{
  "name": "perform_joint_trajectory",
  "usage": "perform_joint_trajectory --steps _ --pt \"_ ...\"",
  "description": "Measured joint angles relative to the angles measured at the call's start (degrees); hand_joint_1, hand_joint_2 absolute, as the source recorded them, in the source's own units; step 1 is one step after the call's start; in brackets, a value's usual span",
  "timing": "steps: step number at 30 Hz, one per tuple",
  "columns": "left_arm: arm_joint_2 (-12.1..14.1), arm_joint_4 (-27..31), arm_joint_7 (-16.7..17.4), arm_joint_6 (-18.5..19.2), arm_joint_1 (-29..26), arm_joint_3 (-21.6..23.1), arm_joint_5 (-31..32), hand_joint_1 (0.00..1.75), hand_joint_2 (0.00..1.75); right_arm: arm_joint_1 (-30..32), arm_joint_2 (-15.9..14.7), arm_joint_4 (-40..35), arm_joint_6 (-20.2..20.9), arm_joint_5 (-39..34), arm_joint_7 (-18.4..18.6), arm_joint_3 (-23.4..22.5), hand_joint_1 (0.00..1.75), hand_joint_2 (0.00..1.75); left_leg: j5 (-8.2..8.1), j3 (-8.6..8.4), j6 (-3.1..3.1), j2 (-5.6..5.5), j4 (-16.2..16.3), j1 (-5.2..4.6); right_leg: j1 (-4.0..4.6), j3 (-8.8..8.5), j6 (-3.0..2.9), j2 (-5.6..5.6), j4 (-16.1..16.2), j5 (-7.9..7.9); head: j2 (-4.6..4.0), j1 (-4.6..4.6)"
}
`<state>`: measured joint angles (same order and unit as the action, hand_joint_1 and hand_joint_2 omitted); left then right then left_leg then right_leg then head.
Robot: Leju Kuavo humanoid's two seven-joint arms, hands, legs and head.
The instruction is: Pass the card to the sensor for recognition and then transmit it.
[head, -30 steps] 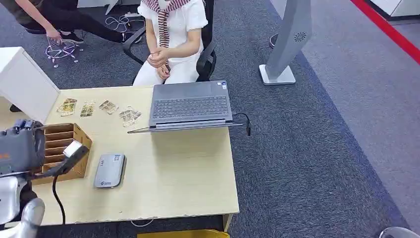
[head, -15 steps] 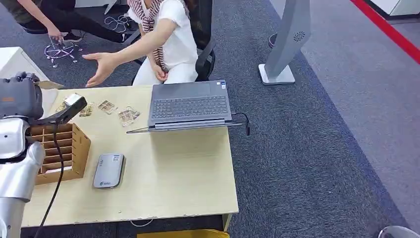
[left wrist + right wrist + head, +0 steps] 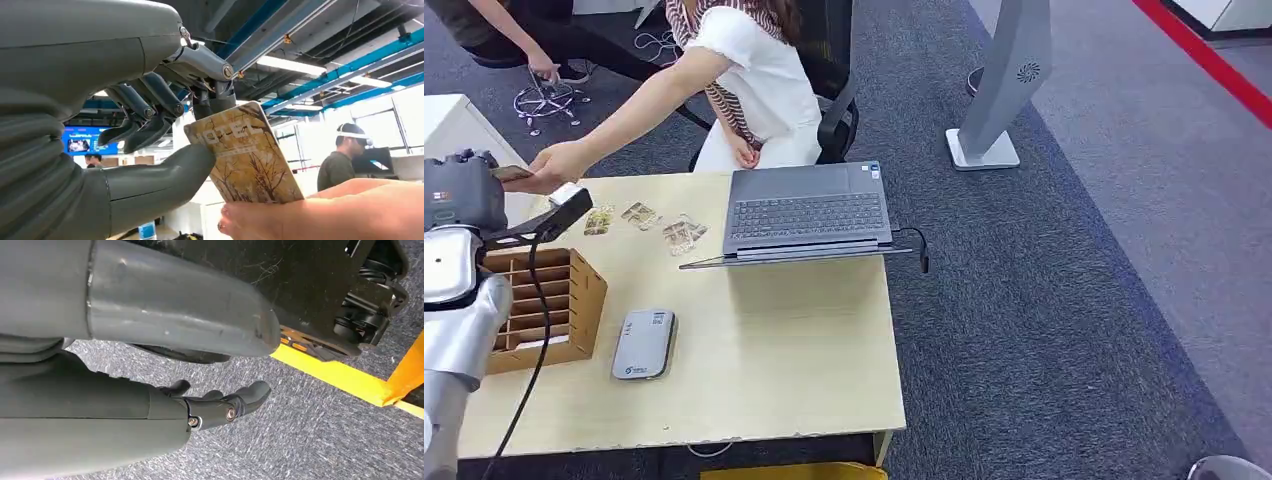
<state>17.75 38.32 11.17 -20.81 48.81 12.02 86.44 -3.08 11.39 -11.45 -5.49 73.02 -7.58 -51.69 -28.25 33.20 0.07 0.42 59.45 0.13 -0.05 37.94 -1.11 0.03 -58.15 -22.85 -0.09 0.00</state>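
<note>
My left hand (image 3: pixel 462 192) is raised at the far left of the table, above the wooden rack. It pinches a yellow-brown patterned card (image 3: pixel 247 155) between thumb and fingers. In the head view the card (image 3: pixel 512 173) sticks out from the hand toward a seated person. That person's outstretched hand (image 3: pixel 554 165) grips the card's free end, and the same hand (image 3: pixel 325 215) fills the corner of the left wrist view. The grey card sensor (image 3: pixel 645 343) lies flat on the table beside the rack. My right hand (image 3: pixel 215 407) hangs over the carpet, fingers loose, holding nothing.
A wooden slotted rack (image 3: pixel 539 305) stands at the table's left. Several loose cards (image 3: pixel 639 222) lie beyond it, beside an open laptop (image 3: pixel 809 213). A white box (image 3: pixel 464 135) sits at the far left corner. A second person sits behind.
My left hand rose with the card from beside the rack to the far left. The seated person reached across and took hold of the card's end.
</note>
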Motion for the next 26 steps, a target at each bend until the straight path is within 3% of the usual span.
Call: perform_joint_trajectory --steps 1,8,11,16,20,22,24,26 --pt "0.0 -0.2 0.0 -0.6 0.0 0.0 -0.1 0.00 1.75 0.0 0.0 0.0 -0.1 0.0 0.1 0.0 0.00 0.00 0.00 0.01 0.00 0.00 0.0 0.00 0.00 0.00 0.00 0.00 0.0 0.00 0.02 0.00" --pt "0.0 0.9 -3.2 -4.0 -3.0 0.0 -3.8 0.00 1.75 0.0 0.1 0.0 -0.3 -0.9 0.1 -0.1 0.00 0.00 -0.01 0.02 0.00 0.03 0.0 0.00 -0.01 0.00 0.00 0.01 0.0 0.00 0.02 0.00" --pt "0.4 7.2 -6.2 -7.2 -9.4 0.0 -7.5 0.00 1.75 0.1 0.2 0.0 -0.4 -1.0 0.3 -0.4 0.00 0.00 -0.02 0.01 0.00 0.12 0.0 0.00 -0.01 0.02 -0.01 0.08 0.0 -0.01 0.02 0.00" --pt "1.9 25.7 -12.3 -9.4 -24.8 -1.8 -19.8 0.00 1.75 0.4 0.4 0.0 -0.6 -2.2 0.4 -1.4 0.00 0.00 -0.16 0.00 -0.03 0.33 0.0 0.00 -0.01 0.09 -0.06 0.27 0.0 -0.10 0.00 0.02" --pt "2.0 43.6 -23.0 -11.7 -40.7 -6.4 -35.3 0.00 1.75 0.8 0.6 0.0 -0.9 -3.5 0.2 -2.6 0.00 0.00 -0.46 -0.08 -0.03 0.72 -0.1 -0.01 -0.03 0.05 -0.07 0.55 0.0 -0.32 0.00 -0.04" --pt "1.0 53.5 -30.0 -11.3 -50.1 -9.8 -44.2 0.00 1.75 1.1 0.7 0.0 -0.9 -4.3 0.0 -3.3 0.00 0.00 -0.57 -0.12 -0.06 0.80 -0.1 0.00 -0.02 0.07 -0.04 0.66 0.0 -0.39 0.02 -0.07" --pt "-1.2 61.4 -36.4 -8.9 -57.8 -13.3 -53.7 0.00 1.75 1.4 0.8 0.0 -1.0 -4.9 -0.4 -4.1 0.00 0.00 -0.65 -0.10 0.04 0.78 -0.1 0.01 -0.01 0.05 0.00 0.67 0.0 -0.47 0.02 -0.04" --pt "-4.8 68.4 -41.8 -4.0 -64.4 -18.2 -61.9 0.00 1.75 1.5 0.9 -0.1 -1.1 -5.1 -0.7 -4.6 0.00 0.00 -0.71 -0.09 0.14 0.75 -0.1 0.00 -0.02 0.04 0.12 0.65 0.0 -0.58 0.00 -0.04"
